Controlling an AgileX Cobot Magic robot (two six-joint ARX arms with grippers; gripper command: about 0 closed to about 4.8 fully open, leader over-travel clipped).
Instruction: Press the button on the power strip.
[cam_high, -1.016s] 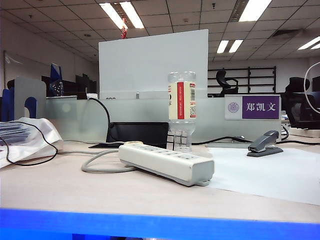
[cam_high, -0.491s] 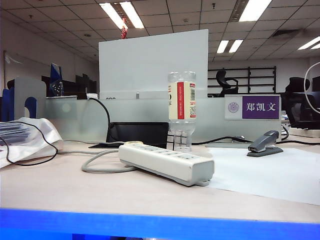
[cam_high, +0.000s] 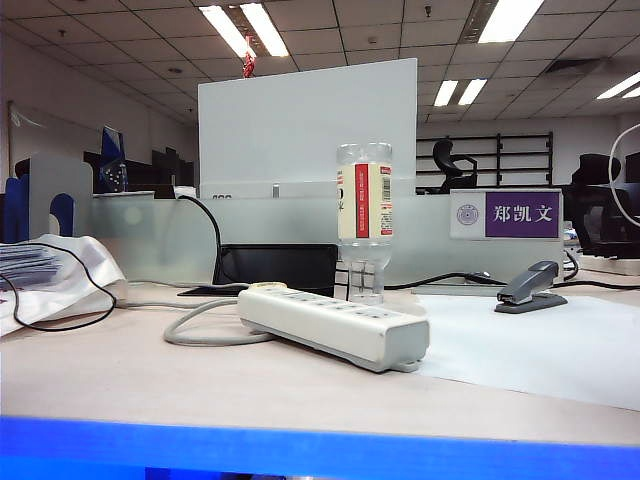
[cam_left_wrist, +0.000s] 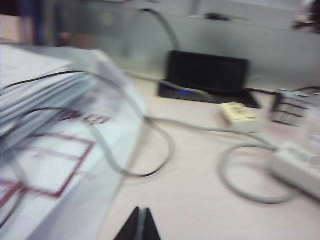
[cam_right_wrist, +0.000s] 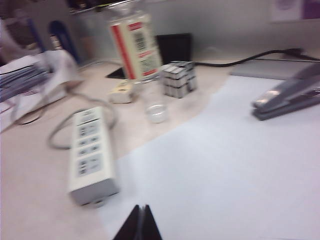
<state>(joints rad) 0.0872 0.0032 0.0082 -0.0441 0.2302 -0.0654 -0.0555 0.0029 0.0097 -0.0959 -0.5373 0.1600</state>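
- The table (cam_high: 150, 380) is a pale wooden surface with a blue front edge in the exterior view, and neither arm shows in that view.
- A white paper sheet (cam_right_wrist: 225, 165) covers the table's right part; its edge lies just beside the near end of the power strip.
- A heap of white paper and plastic with a thin black wire looped over it (cam_left_wrist: 45, 125) lies at the table's left, well apart from the strip.
- The power strip (cam_high: 335, 325) is a long white-grey bar lying flat near the middle of the table, angled so one end points toward the exterior camera; its row of sockets faces up (cam_right_wrist: 90, 147).
- Its thick pale grey cable (cam_high: 195, 325) curls in a loop on the table from the strip's far end (cam_left_wrist: 250, 172).
- An upside-down clear bottle (cam_high: 364, 220) with a red and cream label stands just behind the strip, cap on the table.
- A grey stapler (cam_high: 528, 288) sits on the paper sheet, well to the right of the strip.
- A small silver cube (cam_right_wrist: 179, 78) rests near the bottle.
- The left gripper (cam_left_wrist: 140, 227) hangs above bare table beside the paper heap, its dark fingers pressed together with nothing between them.
- The right gripper (cam_right_wrist: 141, 225) hangs above the paper sheet's edge near the strip's near end, its fingers likewise together and empty, clear of the strip.
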